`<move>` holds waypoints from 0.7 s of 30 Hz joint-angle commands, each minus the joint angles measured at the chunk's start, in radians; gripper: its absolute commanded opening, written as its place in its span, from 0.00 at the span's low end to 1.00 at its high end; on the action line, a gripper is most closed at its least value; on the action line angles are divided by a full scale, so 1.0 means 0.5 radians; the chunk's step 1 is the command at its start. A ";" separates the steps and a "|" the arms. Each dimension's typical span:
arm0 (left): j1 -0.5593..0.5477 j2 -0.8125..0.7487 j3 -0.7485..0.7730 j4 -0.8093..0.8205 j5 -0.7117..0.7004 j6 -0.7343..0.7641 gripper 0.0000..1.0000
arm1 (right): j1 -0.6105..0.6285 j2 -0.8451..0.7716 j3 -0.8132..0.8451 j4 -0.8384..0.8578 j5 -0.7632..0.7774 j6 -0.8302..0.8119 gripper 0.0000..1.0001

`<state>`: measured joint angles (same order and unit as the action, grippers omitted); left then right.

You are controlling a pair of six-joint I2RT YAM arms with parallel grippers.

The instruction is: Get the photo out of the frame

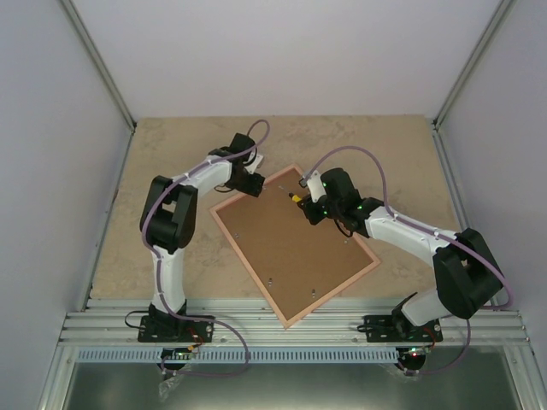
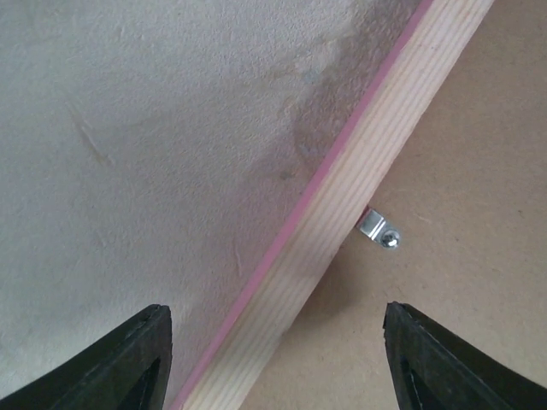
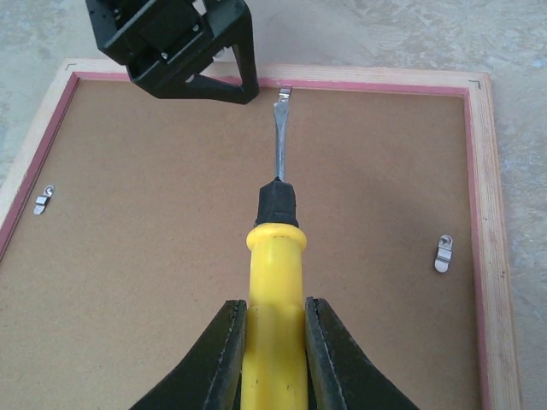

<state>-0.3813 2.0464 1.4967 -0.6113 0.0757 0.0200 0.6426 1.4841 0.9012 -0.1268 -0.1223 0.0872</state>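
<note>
The frame (image 1: 249,269) lies face down on the table, its pink-edged wooden rails around the brown backing board (image 1: 295,248). The photo is hidden under that board. My left gripper (image 2: 275,312) is open and straddles the frame's far rail (image 2: 342,222), one finger over the table and the other over the board. A small metal clip (image 2: 380,231) sits just ahead of it. My right gripper (image 3: 273,303) is shut on a yellow-handled screwdriver (image 3: 275,282). The screwdriver's blade tip hovers short of a clip (image 3: 285,92) at the far rail, right beside the left gripper (image 3: 184,43).
Two more metal clips (image 3: 43,201) (image 3: 442,253) are turned away from the side rails. The beige table (image 1: 171,145) is enclosed by white walls, with an aluminium rail along the near edge (image 1: 291,329). The right arm (image 1: 402,226) reaches across the frame's right side.
</note>
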 commanded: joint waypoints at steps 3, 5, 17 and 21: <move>0.008 0.131 0.105 -0.020 0.034 0.094 0.65 | -0.012 -0.029 -0.017 0.025 -0.019 -0.036 0.00; 0.008 0.169 0.121 -0.027 0.026 0.083 0.61 | -0.012 -0.030 -0.015 0.025 -0.016 -0.037 0.00; 0.039 0.184 0.096 -0.054 -0.042 -0.004 0.31 | -0.015 0.002 0.010 0.011 -0.029 -0.045 0.00; 0.039 0.155 0.026 -0.029 -0.032 -0.093 0.24 | -0.015 0.003 0.013 0.007 -0.040 -0.045 0.00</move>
<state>-0.3710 2.1208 1.5490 -0.6128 0.0803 0.0566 0.6418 1.4841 0.9012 -0.1280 -0.1249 0.0746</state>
